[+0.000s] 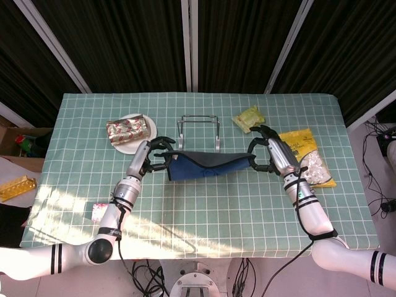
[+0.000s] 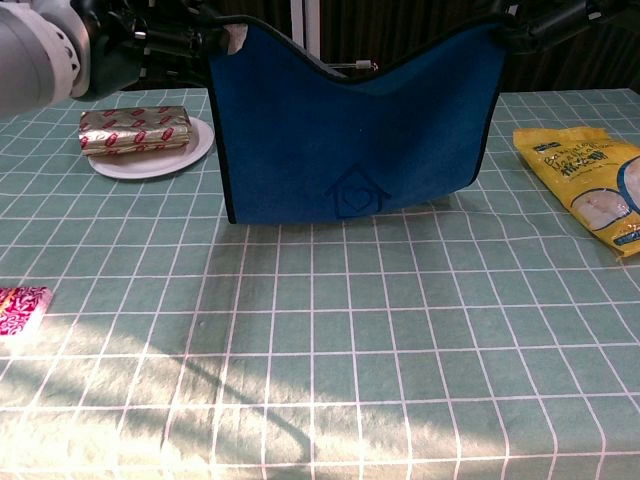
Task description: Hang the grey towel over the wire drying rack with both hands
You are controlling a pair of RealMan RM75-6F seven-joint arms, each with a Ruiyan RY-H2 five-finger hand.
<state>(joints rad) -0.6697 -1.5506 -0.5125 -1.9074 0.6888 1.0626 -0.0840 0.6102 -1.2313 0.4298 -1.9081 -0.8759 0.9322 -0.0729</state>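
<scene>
- Now I am holding the dark blue-grey cloth towel (image 1: 207, 166) up off the green checked tablecloth (image 1: 204, 213), spread between my two hands.
- My left hand (image 1: 150, 158) is pinching the towel's left top corner, at nine o'clock of the cloth; my right hand (image 1: 266, 154) is pinching the right top corner at three o'clock.
- The towel is hanging in the air with its top edge sagging in the middle, a small house emblem facing the chest view, and its lower edge near the table.
- The bare wire drying rack (image 1: 198, 131) is standing at twelve o'clock from the towel, just beyond it, with nothing draped on it yet.
- I judge that I am in the carrying step: the lift is made, the draping is not.
- Next I would need to raise both corners together above the rack's top bar, carry the cloth forward over it, and lower evenly so it falls on both sides.
- Counting: one towel, one rack, one white plate (image 1: 131, 147) bearing one foil-wrapped packet (image 1: 129, 129), one small green packet (image 1: 248, 118), one yellow snack bag (image 1: 306, 158), one pink packet (image 1: 102, 211).
</scene>
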